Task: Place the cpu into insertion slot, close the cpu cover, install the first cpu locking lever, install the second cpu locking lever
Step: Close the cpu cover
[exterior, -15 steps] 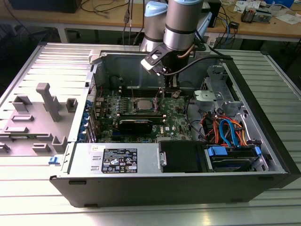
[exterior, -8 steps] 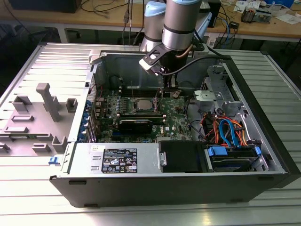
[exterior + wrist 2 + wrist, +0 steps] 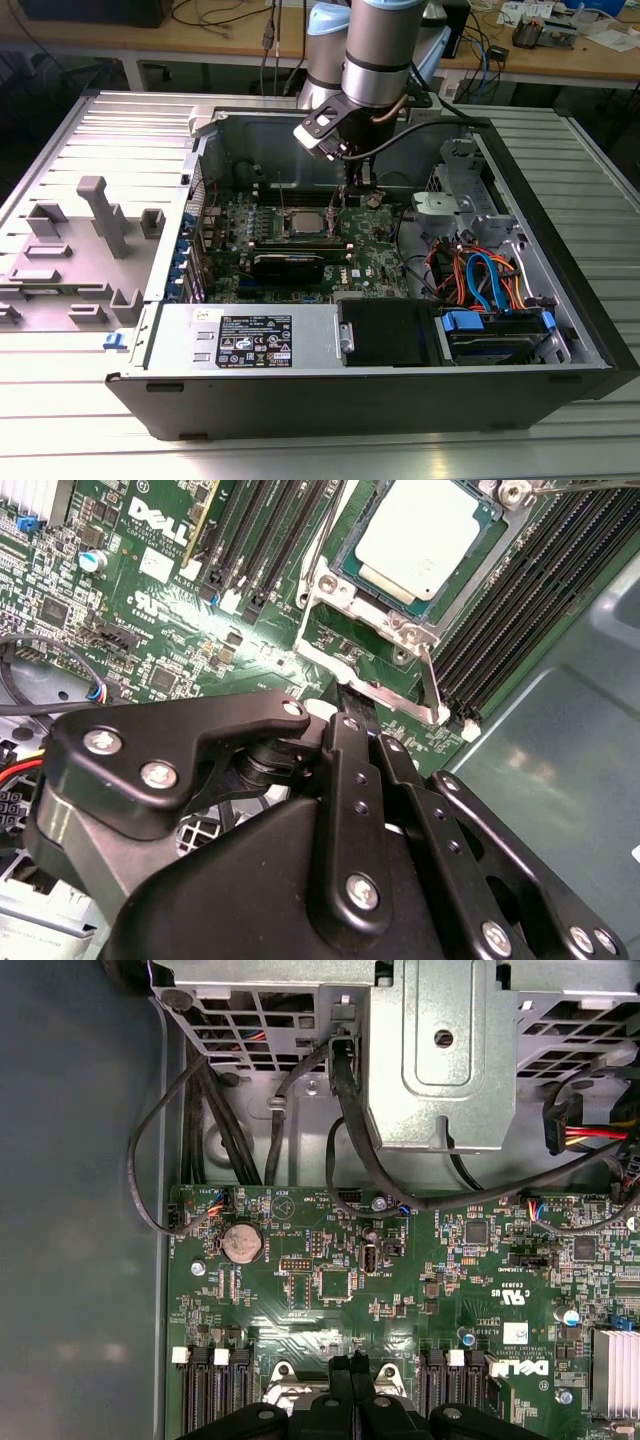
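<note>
- The gripper (image 3: 350, 705) sits low inside the open computer case (image 3: 560, 300). Its fingers look drawn together, and I can't tell whether they pinch anything.
- The fingertips meet the outer edge of the cpu cover (image 3: 375, 688). To my eye that thin silver frame is tipped up off the socket, with green board showing through its window.
- Just past the cover comes the insertion slot (image 3: 408, 630), bolted to the motherboard (image 3: 330, 1290).
- The cpu (image 3: 425, 535) lies flat inside that slot, its dull silver top bare, straight ahead of the fingertips.
- In the exterior view the cpu (image 3: 303, 222) is toward the exterior view's left of the gripper (image 3: 350, 205), close by.
- The chip is slightly oblong, its long axis running the same way as the memory slots. The long black memory slots (image 3: 520, 590) run alongside the socket on both flanks.
- One thin wire locking lever (image 3: 328, 530) runs beside the socket. I'm not sure of a second.
- The count: one arm, one gripper, one cpu, one slot, one cover, two banks of memory slots.
</note>
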`<control>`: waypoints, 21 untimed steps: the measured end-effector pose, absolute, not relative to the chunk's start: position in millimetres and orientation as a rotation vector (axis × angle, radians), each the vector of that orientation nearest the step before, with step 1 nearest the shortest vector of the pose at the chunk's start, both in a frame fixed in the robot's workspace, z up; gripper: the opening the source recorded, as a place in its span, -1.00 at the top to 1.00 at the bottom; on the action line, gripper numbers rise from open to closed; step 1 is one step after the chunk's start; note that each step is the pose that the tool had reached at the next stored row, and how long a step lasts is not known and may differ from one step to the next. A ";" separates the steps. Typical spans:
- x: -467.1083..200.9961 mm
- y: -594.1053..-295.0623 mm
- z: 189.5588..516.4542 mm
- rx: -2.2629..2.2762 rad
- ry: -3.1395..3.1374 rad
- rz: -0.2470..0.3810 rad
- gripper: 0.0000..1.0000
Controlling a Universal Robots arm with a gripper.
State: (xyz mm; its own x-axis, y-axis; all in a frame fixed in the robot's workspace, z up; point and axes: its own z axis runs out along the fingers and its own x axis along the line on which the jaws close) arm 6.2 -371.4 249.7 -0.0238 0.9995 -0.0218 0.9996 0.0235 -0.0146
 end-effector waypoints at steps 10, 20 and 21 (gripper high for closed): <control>4.6 -371.4 249.7 2.191 2.243 -0.040 0.79; 2.7 -371.4 249.8 2.191 2.243 -0.040 0.79; 2.2 -371.4 249.8 2.191 2.243 -0.040 0.79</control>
State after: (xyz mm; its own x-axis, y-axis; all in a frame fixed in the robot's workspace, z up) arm 2.2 -371.4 249.8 -0.0238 0.9995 -0.0218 0.9996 0.0235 -0.0146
